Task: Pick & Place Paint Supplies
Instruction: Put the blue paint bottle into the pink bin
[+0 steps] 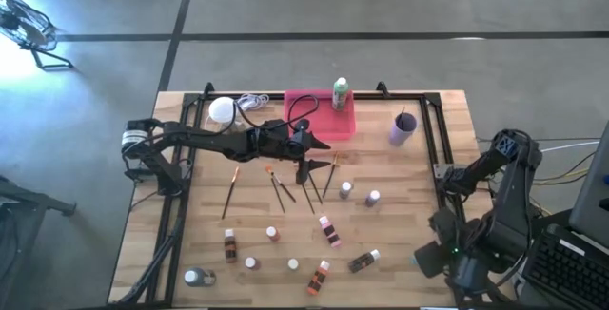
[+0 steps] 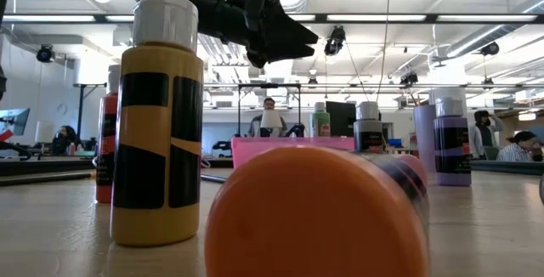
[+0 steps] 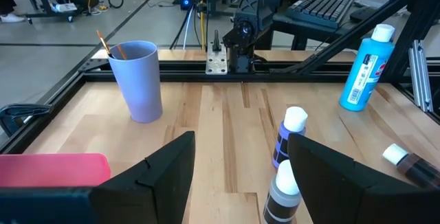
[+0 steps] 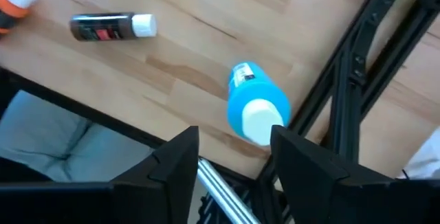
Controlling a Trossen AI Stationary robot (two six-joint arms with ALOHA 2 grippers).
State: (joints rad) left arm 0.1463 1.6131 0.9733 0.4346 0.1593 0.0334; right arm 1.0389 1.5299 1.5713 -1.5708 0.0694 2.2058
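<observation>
Left gripper (image 1: 312, 167) hovers over desk (image 1: 400, 253) centre, fingers spread, empty; its wrist view shows 2 upright small bottles (image 3: 287, 138) just ahead and a lavender cup (image 3: 137, 80) holding a brush.

Right gripper (image 4: 230, 159) sits above the desk's right front corner, fingers released, empty. Only the wrist views show clearly the blue bottle (image 4: 251, 104) standing below it.

High view: brushes (image 1: 281, 188) loose mid-desk, green bottle (image 1: 340, 93) on the pink tray (image 1: 309, 125).

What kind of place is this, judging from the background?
Probably an open-plan robotics lab or office: people sit at desks behind the wooden table, under strip ceiling lights, and a keyboard sits nearby.
</observation>
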